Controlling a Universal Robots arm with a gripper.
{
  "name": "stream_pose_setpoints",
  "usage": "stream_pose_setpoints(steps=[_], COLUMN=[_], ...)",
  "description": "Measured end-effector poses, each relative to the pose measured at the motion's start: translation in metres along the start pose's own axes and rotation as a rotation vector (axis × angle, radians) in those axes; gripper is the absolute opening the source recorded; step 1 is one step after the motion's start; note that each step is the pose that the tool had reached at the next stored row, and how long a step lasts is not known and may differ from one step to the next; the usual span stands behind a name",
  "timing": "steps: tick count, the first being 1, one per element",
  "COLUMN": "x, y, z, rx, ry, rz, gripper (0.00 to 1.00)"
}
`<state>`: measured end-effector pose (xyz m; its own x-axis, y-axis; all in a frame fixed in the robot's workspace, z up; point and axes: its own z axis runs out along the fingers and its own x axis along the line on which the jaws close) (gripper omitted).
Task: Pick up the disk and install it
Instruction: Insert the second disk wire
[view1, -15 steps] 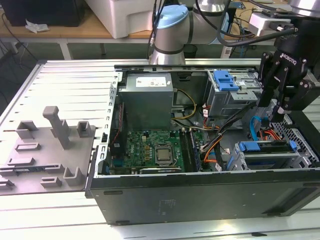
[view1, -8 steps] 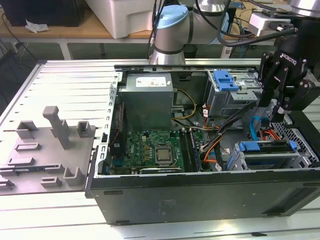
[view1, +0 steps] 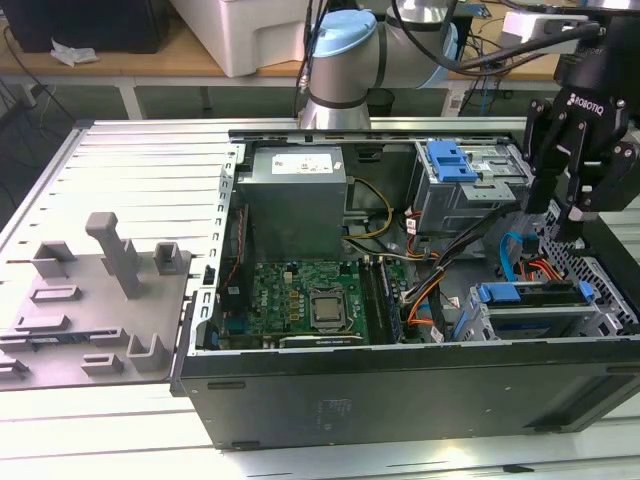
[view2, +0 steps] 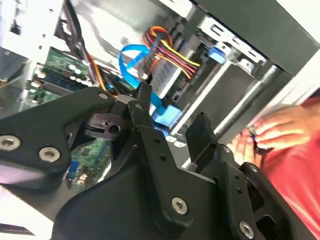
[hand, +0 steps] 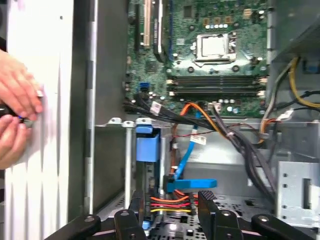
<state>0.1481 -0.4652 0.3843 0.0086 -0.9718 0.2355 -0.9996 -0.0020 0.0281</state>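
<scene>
Over the drive-bay corner of the open computer case (view1: 400, 385), at the exterior view's right, I have the gripper (view1: 556, 212) hanging with its fingers apart and nothing between them. The disk (view1: 528, 294) sits below it in the lower drive cage (view1: 600, 315), its blue carrier edge facing up. I judge it slotted in, though I cannot tell whether it is fully home.

To do this step well, I'd keep the open fingers square to the carrier's long edge. I'd also stay clear of the blue data cable (hand: 185, 160) and the coloured power wires (hand: 170, 202), which crowd the end of the disk. Any push should go straight along the cage rails, never sideways into the sheet metal.

The exterior view gives me the whole layout: the motherboard (view1: 310, 300), the upper cage with its blue latch piece (view1: 450, 160), and the gripper's height above the bay. From the first wrist view I get a look straight down on the carrier (hand: 147, 145), with the fingertips (hand: 206, 196) to either side of the wiring. It also shows a person's hands (hand: 17, 100) just outside the case wall, holding something small. The second wrist view confirms the empty gap at the gripper (view2: 174, 107).
</scene>
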Motion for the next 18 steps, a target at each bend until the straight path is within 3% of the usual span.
stream_pose_setpoints(steps=[2, 4, 7, 9, 10, 11, 13, 15, 18], x=[-0.0005, -0.0024, -0.0109, -0.0156, -0.0182, -0.0203, -0.0237, -0.0271, -0.0355], y=[0.0000, 0.0002, 0.0003, 0.0003, 0.0003, 0.0006, 0.0029, 0.0062, 0.0110], z=[0.0000, -0.0004, -0.0025, -0.0036, -0.0042, -0.0045, -0.0043, -0.0036, -0.0024], rx=[0.0010, 0.0024, 0.0027, 0.0024, 0.0021, 0.0020, 0.0026, 0.0049, 0.0098], ry=[0.0123, 0.0181, 0.0394, 0.0971, 0.1352, 0.1571, 0.1786, 0.1882, 0.1958], rz=[0.002, 0.003, 0.004, 0.005, 0.006, 0.007, 0.007, 0.008, 0.010], gripper=[0.55, 0.55, 0.55, 0.55, 0.55, 0.55, 0.55, 0.55, 0.55])
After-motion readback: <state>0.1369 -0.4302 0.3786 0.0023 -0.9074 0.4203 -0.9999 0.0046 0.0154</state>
